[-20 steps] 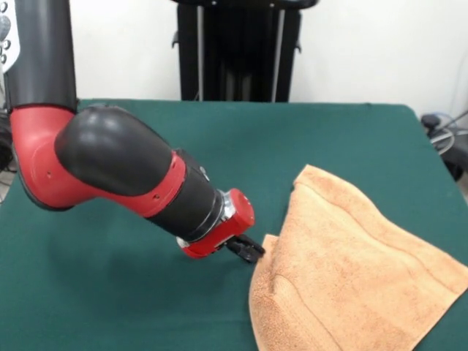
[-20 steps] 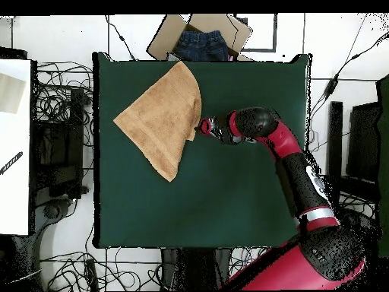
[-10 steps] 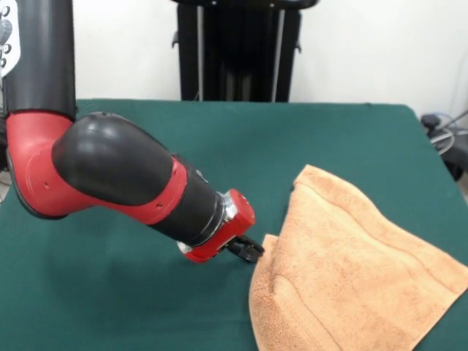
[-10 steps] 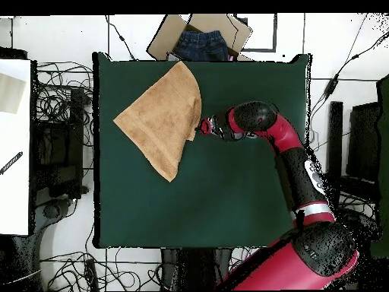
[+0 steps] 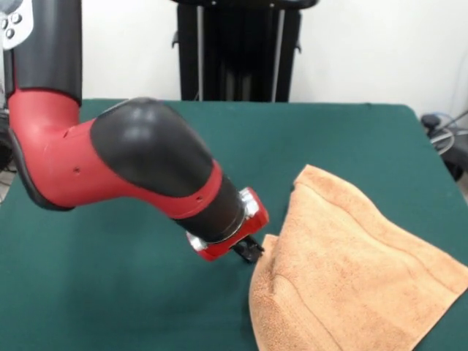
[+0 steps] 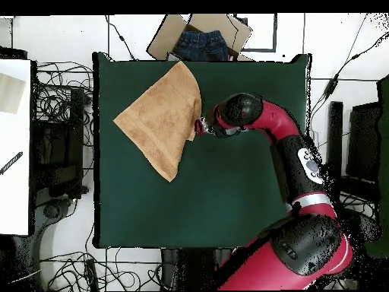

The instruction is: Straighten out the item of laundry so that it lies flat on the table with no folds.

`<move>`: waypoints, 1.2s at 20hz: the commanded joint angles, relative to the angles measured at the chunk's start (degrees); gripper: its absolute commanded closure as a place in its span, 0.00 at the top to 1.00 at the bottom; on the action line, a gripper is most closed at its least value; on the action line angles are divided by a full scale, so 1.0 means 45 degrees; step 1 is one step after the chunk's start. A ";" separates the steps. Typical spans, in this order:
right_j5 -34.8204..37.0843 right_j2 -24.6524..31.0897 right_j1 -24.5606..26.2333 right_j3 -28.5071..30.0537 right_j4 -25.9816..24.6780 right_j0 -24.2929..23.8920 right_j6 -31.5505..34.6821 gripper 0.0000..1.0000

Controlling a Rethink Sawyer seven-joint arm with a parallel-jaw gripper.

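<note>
The item of laundry [image 5: 351,263] is an orange-tan terry towel lying folded over itself near the right front of the dark green table [image 5: 131,292]. In the overhead view the item of laundry [image 6: 161,114] makes a rough triangle at the table's [image 6: 228,190] upper left. My gripper [image 5: 251,251] sits low at the towel's folded left corner, touching or nearly touching it. The gripper [image 6: 200,125] shows at the towel's right edge in the overhead view. The arm's red wrist hides most of it.
A cardboard box [image 6: 201,36] holding dark blue clothing stands just beyond the table's top edge in the overhead view. Cables lie on the floor around the table. A black frame stands behind the table's far edge.
The arm's elbow and forearm have swung toward the towel and now loom over the wrist. The gripper has stayed at the towel's corner. The towel has not moved.
</note>
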 commanded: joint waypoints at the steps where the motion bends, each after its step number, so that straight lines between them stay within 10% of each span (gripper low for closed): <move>1: -0.4345 -0.3236 -0.1582 0.2021 -0.1429 0.1615 0.5805 0.00; 12: -0.3632 -0.4441 -0.4403 0.3944 0.0114 0.2036 0.5381 0.00; 24: -0.3033 -0.3978 -0.3950 0.3331 -0.0033 0.0601 0.3004 0.00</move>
